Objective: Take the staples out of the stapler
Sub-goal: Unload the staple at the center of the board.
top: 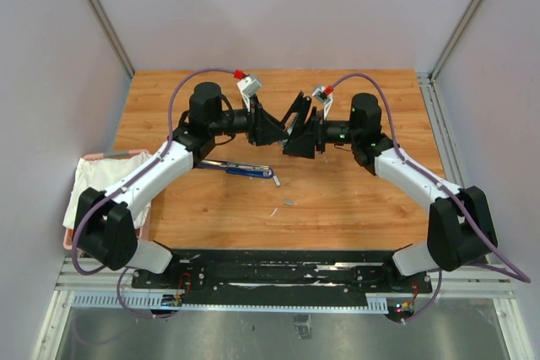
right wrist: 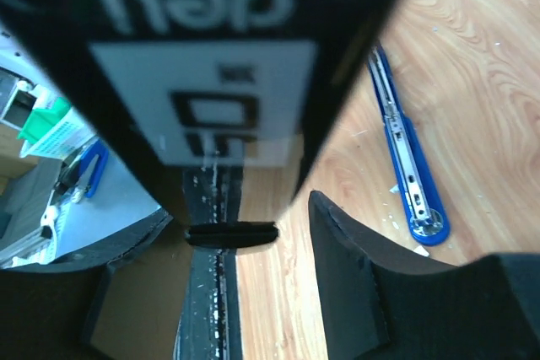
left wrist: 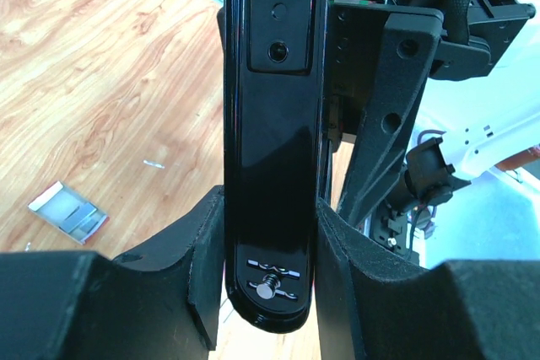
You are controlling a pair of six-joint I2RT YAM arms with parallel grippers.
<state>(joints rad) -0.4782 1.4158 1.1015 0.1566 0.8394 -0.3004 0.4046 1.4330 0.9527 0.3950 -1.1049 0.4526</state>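
Above the table [top: 363, 200] in the top view, the black stapler [top: 294, 115] hangs hinged open between both arms. A sliver of staples [top: 273, 211] lies nearer the bases than it. Left wrist: the left gripper [left wrist: 270, 242] clamps the stapler's body. Right wrist: the right gripper [right wrist: 240, 225] straddles its labelled arm, jaws apart, one finger clear of it.
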